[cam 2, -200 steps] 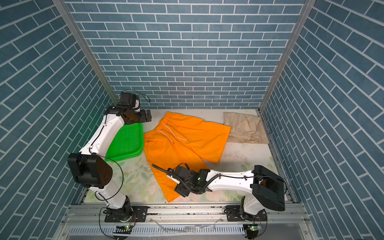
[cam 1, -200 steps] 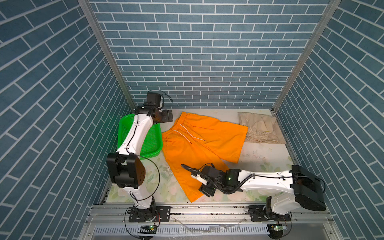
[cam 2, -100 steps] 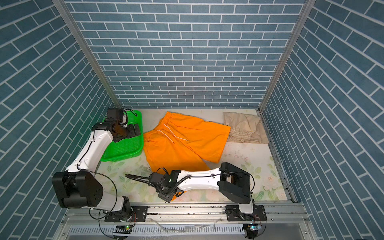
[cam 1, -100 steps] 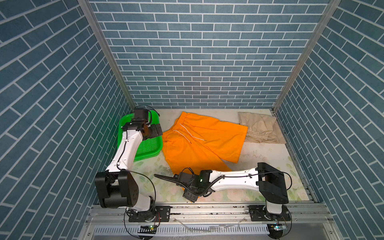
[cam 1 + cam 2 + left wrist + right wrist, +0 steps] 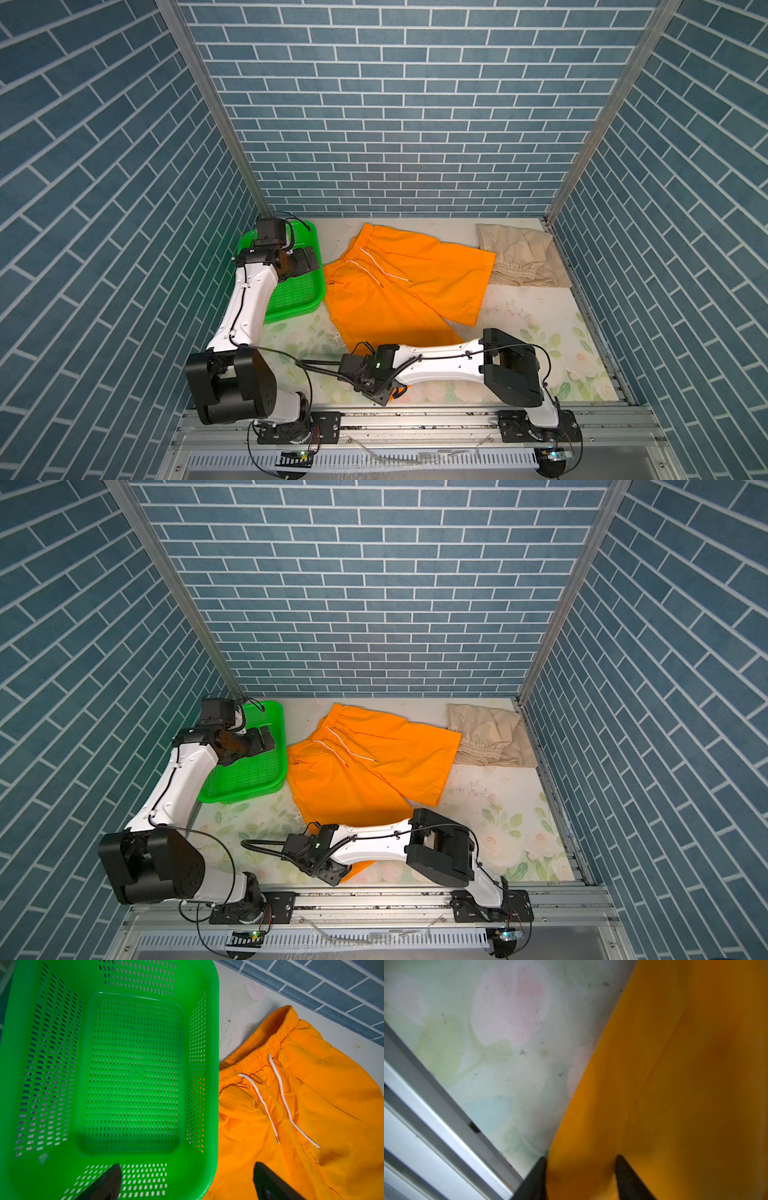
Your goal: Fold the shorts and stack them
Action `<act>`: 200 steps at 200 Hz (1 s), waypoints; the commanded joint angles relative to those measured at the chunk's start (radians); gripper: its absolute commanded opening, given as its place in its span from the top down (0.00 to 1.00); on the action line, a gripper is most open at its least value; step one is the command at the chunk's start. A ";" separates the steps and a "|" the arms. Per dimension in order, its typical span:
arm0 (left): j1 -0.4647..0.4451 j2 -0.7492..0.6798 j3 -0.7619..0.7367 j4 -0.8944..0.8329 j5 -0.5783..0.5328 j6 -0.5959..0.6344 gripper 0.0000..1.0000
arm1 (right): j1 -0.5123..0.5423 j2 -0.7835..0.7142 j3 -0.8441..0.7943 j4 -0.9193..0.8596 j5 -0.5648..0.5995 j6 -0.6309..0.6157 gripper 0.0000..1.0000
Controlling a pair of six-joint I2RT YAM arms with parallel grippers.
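Shorts of bright orange cloth (image 5: 399,286) lay unfolded; pale beige shorts (image 5: 519,257) lay beside, unstacked; left gripper (image 5: 187,1167) gaped empty; right gripper (image 5: 581,1157) straddled the orange hem, grip unclear.

The left arm (image 5: 253,299) and right arm (image 5: 440,365) are both wearing glossy white shells between bulky black joint housings (image 5: 230,386). Thin black cables (image 5: 449,356) are running along each white link. A ribbed black hose (image 5: 320,365) is trailing from the right wrist, where a small green light (image 5: 377,365) is glowing. The left gripper (image 5: 187,1167) and right gripper (image 5: 581,1158) are showing black, tapered jaws.
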 commanded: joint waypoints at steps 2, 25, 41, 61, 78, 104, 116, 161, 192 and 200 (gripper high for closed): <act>0.002 -0.002 -0.013 0.018 0.042 0.009 0.00 | -0.004 0.017 -0.018 -0.078 0.048 0.022 0.73; -0.012 0.008 -0.012 0.023 0.084 0.009 0.00 | -0.023 -0.054 -0.094 -0.072 0.056 0.025 0.95; -0.051 0.019 -0.006 0.020 0.075 0.012 0.00 | -0.039 -0.140 -0.174 -0.057 0.058 0.036 1.00; -0.130 0.035 0.001 0.006 0.052 0.016 0.00 | -0.078 -0.264 -0.296 -0.028 0.055 0.065 1.00; -0.197 0.028 -0.033 0.034 0.048 -0.008 0.00 | -0.117 -0.352 -0.393 -0.028 0.065 0.101 1.00; -0.253 -0.003 -0.109 0.096 0.059 -0.072 0.00 | -0.181 -0.460 -0.520 -0.029 0.075 0.182 1.00; -0.284 -0.022 -0.146 0.120 0.028 -0.103 0.00 | -0.205 -0.504 -0.566 -0.022 0.074 0.210 1.00; -0.342 -0.095 -0.360 0.283 -0.003 -0.236 0.00 | -0.310 -0.693 -0.695 -0.025 0.085 0.263 1.00; -0.352 -0.088 -0.456 0.355 -0.038 -0.292 0.01 | -0.359 -0.783 -0.741 -0.032 0.083 0.269 1.00; -0.357 -0.085 -0.481 0.385 -0.039 -0.310 0.03 | -0.365 -0.801 -0.748 -0.032 0.084 0.273 1.00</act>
